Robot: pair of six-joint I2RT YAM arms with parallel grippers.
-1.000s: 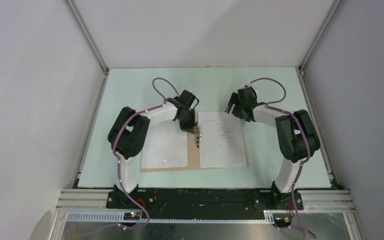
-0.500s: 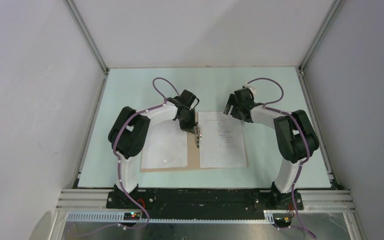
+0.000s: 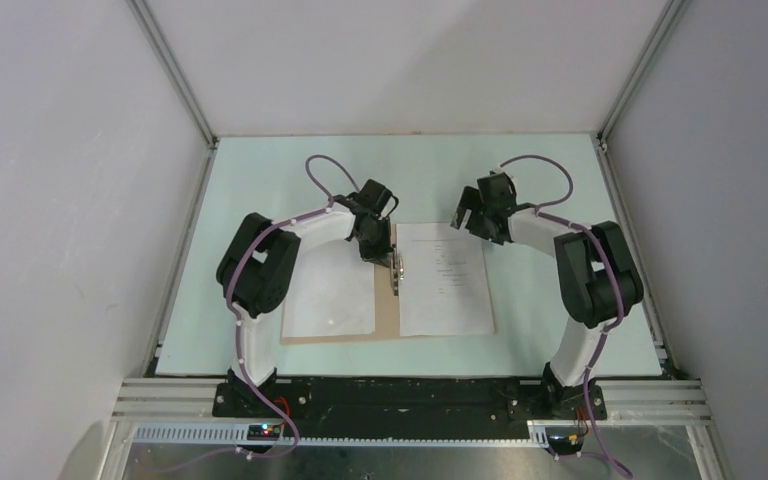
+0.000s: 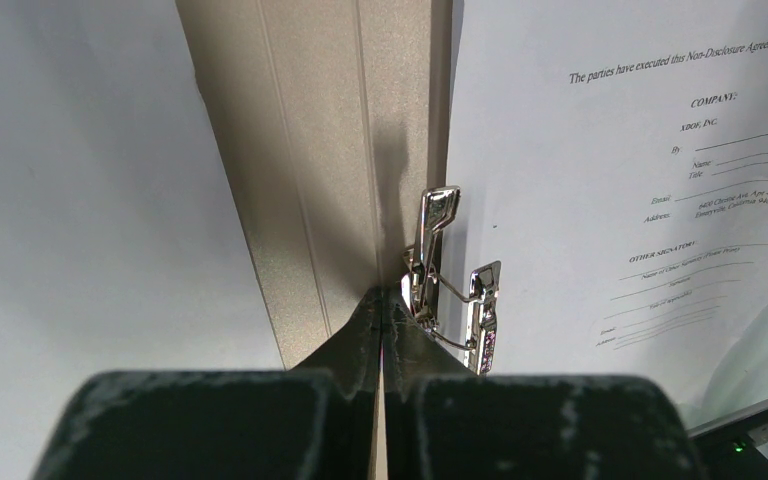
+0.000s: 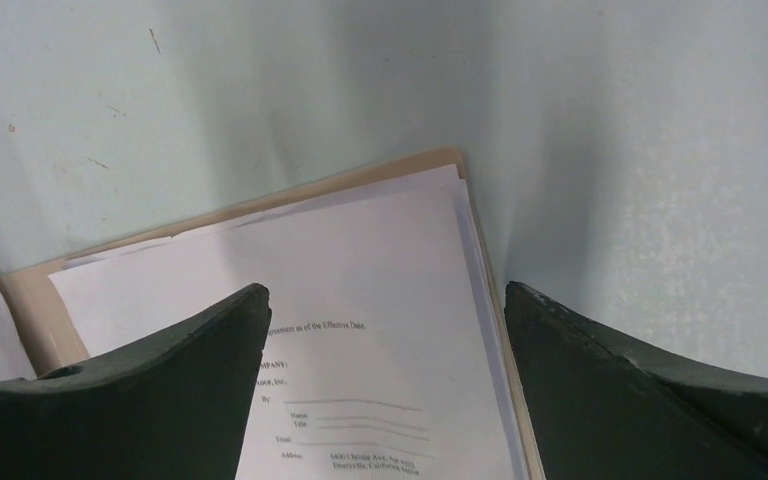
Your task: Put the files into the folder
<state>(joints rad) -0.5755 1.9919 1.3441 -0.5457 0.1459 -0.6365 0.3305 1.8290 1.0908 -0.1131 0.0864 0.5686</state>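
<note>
Just beside files (image 4: pixel 610 150), metal clip (image 4: pixel 450 285).

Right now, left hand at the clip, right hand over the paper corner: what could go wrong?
The shut left hand sits right beside the raised metal clip; a slip could snag it or nudge the folder.
The sheets look fanned at the corner under the open right hand; pushing there may skew or crease them past the folder's edge.
</note>
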